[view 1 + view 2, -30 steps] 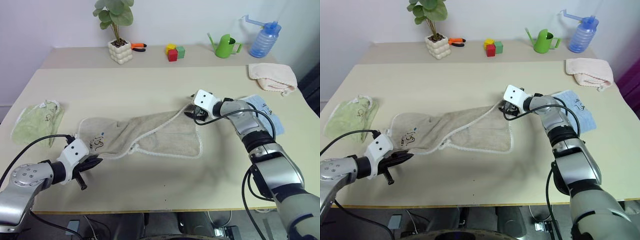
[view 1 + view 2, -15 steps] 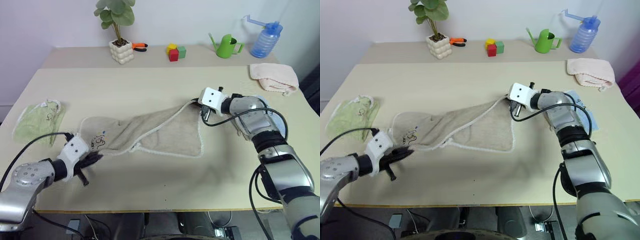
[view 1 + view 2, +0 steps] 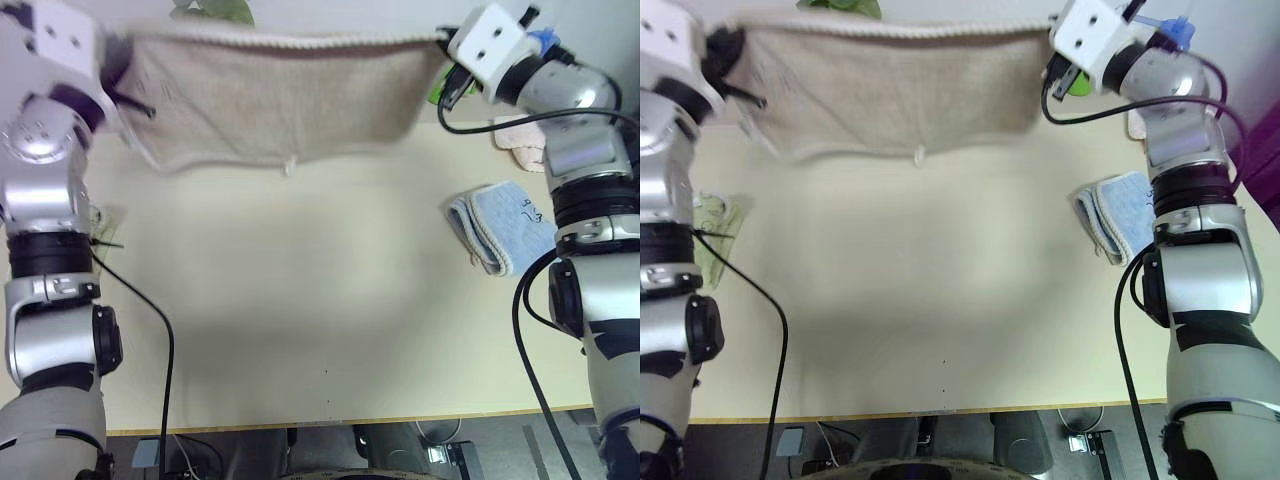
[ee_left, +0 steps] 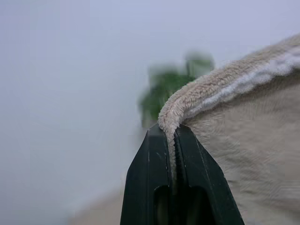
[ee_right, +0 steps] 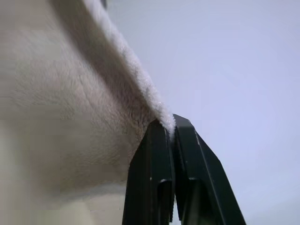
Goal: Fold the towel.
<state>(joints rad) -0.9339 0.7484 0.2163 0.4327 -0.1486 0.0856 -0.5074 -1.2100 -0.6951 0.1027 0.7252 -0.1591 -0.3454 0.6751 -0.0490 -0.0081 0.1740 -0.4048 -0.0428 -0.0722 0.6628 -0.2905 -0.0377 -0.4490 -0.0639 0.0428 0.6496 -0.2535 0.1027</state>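
both grippers are clamped tight on the beige towel [image 3: 275,95]: left gripper [image 4: 172,140] pinches one top corner, right gripper [image 5: 169,127] pinches the other, white corded edge caught between the black fingers. towel hangs stretched between them, high above the cream surface [image 3: 300,300], its lower hem sagging free and touching nothing. on the surface lie a folded light blue towel [image 3: 500,228] beside the right arm, a pink cloth [image 3: 512,132] farther back, and a pale green cloth [image 3: 715,230] partly behind the left arm.

Towel [image 3: 280,95] lifted off table [image 3: 300,300], stretched taut.
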